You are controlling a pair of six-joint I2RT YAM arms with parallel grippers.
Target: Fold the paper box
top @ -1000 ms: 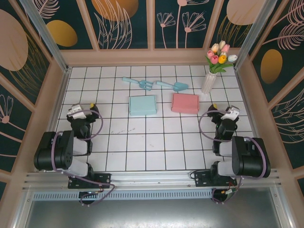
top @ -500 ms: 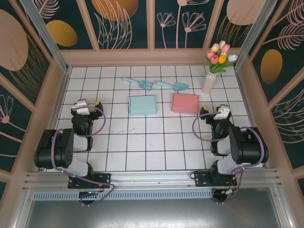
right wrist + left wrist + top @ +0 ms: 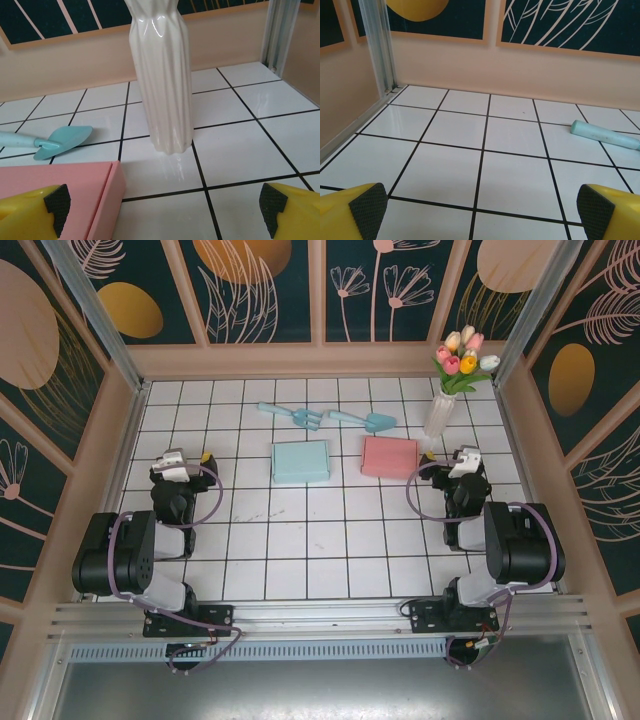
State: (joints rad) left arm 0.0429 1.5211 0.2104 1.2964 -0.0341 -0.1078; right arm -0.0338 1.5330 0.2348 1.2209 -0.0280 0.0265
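Firstly, a ribbed white vase (image 3: pixel 438 415) stands upright near the far right corner of the bench (image 3: pixel 320 540), holding a bunch of tulips (image 3: pixel 462 355) in pink, yellow and white. Two flat paper boxes lie side by side around the middle of the bench, apart from each other: a blue box (image 3: pixel 301 461) on the left and a pink box (image 3: pixel 390 456) on the right. Nothing of their insides can be seen. Behind them, toward the back wall, lie a pale teal toy rake (image 3: pixel 290 415) and a matching trowel (image 3: pixel 362 421), roughly end to end.

The bench is tiled in white squares with dark joints and ringed by a low peach-coloured wall. Above it rise dark teal panels painted with leaves, flowers and orange ovals, with metal posts at the far corners.

The left claw (image 3: pixel 480 207) sits low over the tiles on the left side, spread wide with nothing between its yellow fingers (image 3: pixel 350 210). The blue box lies well off to its right, and the rake's handle shows ahead of it to the right. The right claw (image 3: pixel 165 207) is likewise spread wide and holds nothing. It is near the pink box's right end, whose corner lies just beyond its left finger; whether they touch I cannot tell. The vase stands straight ahead of it.
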